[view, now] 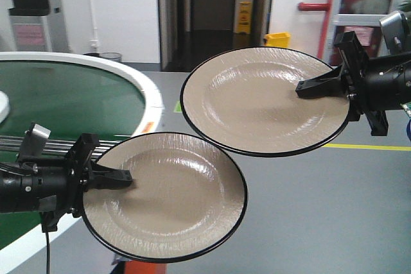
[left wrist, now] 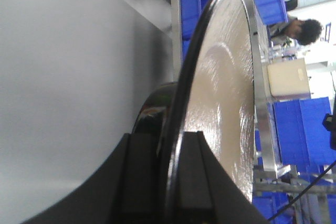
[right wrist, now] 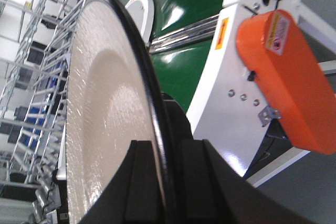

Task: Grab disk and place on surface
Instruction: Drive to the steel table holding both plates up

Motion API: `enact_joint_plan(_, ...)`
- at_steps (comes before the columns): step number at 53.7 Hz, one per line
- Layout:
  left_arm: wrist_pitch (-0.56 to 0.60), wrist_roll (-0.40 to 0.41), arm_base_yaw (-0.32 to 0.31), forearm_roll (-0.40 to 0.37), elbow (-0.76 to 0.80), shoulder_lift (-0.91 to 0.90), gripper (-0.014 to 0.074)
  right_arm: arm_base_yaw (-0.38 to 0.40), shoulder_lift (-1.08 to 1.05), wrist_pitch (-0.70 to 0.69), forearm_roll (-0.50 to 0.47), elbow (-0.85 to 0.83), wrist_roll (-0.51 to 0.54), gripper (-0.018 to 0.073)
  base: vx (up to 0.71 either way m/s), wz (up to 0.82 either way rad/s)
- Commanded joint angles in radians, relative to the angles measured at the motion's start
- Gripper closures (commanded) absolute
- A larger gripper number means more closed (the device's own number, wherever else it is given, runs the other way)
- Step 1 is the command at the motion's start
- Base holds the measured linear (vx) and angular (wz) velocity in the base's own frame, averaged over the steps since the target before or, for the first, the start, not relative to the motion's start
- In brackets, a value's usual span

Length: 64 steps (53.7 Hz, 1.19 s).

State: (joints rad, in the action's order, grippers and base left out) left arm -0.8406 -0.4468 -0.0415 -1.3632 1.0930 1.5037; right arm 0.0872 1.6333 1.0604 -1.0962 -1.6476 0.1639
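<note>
nearest, low on the left of the front view: clenches the left gripper [view: 126, 176] on the left rim of the lower disk [view: 173, 200], a beige plate with a black edge, held about level in the air above grey floor [view: 308, 210]. from the left wrist, seen edge-on: that disk [left wrist: 220, 93] pinched between two black fingers [left wrist: 137, 177], one pressed to each face.

a little farther and higher, on the right: clamps the right gripper [view: 300, 88] on the right rim of the upper disk [view: 257, 101], same beige with a black edge, also about level and aloft. near rim of the upper disk overlapping the far rim of the lower disk in the front view; touching or apart, cannot tell. from the right wrist: upper disk [right wrist: 105, 124] edge-on, grasped between black fingers [right wrist: 143, 182], with an orange housing [right wrist: 283, 77] off to the side.

behind the left arm: green conveyor belt [view: 64, 101] with a white rim [view: 149, 97].

farther back: yellow floor line [view: 366, 147], then a yellow bin [view: 277, 39] beside a dark doorway [view: 212, 11].

far off in the left wrist view: blue bins [left wrist: 304, 129] and a person [left wrist: 304, 29]. far off in the right wrist view: wire racks [right wrist: 31, 51].
</note>
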Motion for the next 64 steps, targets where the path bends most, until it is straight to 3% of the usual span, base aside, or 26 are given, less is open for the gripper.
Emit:
enact_joint_plan(1, -0.019, 0.015, -0.006, -0.114, 0.035, -0.046, 0.0598, 0.004, -0.057, -0.046, -0.124, -0.040, -0.004, 0.0567, 0.02, -0.38)
enact_joint_plan(64, -0.019, 0.015, -0.006, -0.114, 0.035, -0.046, 0.0598, 0.004, -0.057, -0.046, -0.123, -0.040, -0.002, 0.0567, 0.17, -0.39)
